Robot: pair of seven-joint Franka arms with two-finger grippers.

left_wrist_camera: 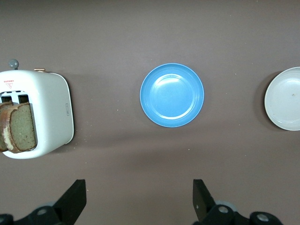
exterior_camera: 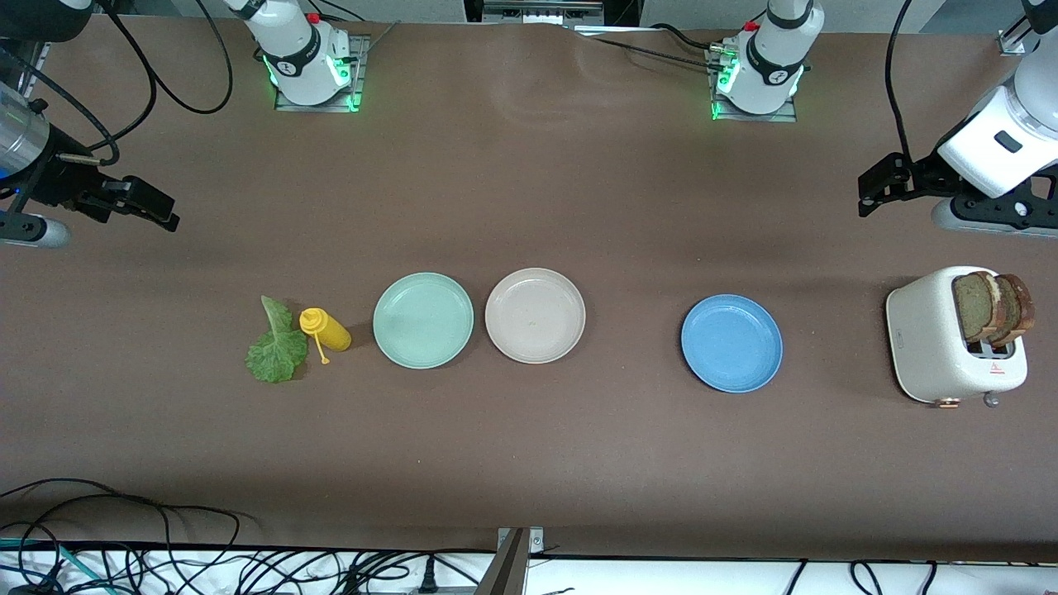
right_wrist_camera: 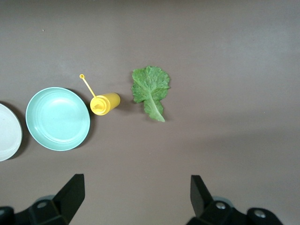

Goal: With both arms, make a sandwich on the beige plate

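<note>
The beige plate point(exterior_camera: 535, 315) lies bare mid-table, and its edge shows in both wrist views point(left_wrist_camera: 286, 98) point(right_wrist_camera: 7, 131). No sandwich is in view. Two brown bread slices point(exterior_camera: 988, 307) point(left_wrist_camera: 21, 127) stand in a white toaster point(exterior_camera: 934, 347) at the left arm's end. A green lettuce leaf point(exterior_camera: 275, 347) point(right_wrist_camera: 151, 89) lies flat toward the right arm's end. My left gripper point(exterior_camera: 872, 190) point(left_wrist_camera: 139, 197) hangs open over bare table near the toaster. Over bare table near the lettuce, my right gripper point(exterior_camera: 157, 207) point(right_wrist_camera: 136, 194) is open and holds nothing.
A mint-green plate point(exterior_camera: 422, 320) point(right_wrist_camera: 57, 118) sits beside the beige one, with a yellow squeeze bottle point(exterior_camera: 326, 328) point(right_wrist_camera: 105, 103) standing between it and the lettuce. A blue plate point(exterior_camera: 731, 343) point(left_wrist_camera: 172, 95) lies between the beige plate and the toaster point(left_wrist_camera: 47, 112). Cables run along the table's near edge.
</note>
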